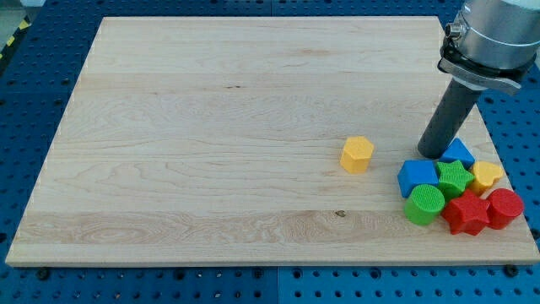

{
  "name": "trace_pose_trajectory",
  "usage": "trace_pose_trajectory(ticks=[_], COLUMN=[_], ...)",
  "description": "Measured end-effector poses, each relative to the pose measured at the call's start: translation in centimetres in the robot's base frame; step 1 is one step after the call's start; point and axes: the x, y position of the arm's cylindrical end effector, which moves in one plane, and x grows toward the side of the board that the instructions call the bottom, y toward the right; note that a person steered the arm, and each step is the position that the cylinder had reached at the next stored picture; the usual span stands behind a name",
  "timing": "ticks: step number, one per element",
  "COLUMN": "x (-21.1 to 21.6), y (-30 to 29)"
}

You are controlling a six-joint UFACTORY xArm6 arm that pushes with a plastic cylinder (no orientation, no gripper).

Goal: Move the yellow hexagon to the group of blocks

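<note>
On the wooden board (211,127) the yellow hexagon (357,154) sat alone, left of the group of blocks (460,194), untouched; my tip (433,155), a bare rod with nothing to close, stood at the group's top edge, so I judged it needed to circle left and push rightward.

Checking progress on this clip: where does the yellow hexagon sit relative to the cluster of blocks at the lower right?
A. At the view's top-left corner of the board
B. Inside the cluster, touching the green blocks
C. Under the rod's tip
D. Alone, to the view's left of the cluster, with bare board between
D: the yellow hexagon lies apart, left of the blue block at the cluster's edge, while my tip stands by the cluster's top.
</note>
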Motion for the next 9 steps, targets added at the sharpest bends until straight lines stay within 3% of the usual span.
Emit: trace_pose_trajectory(ticks=[2,4,5,6,8,9], x=[-0.9,-5.2,-4.1,-2.8,-0.7,1.5], y=[-3.1,-12.7,-19.1,-20.5,-13.1,-12.7])
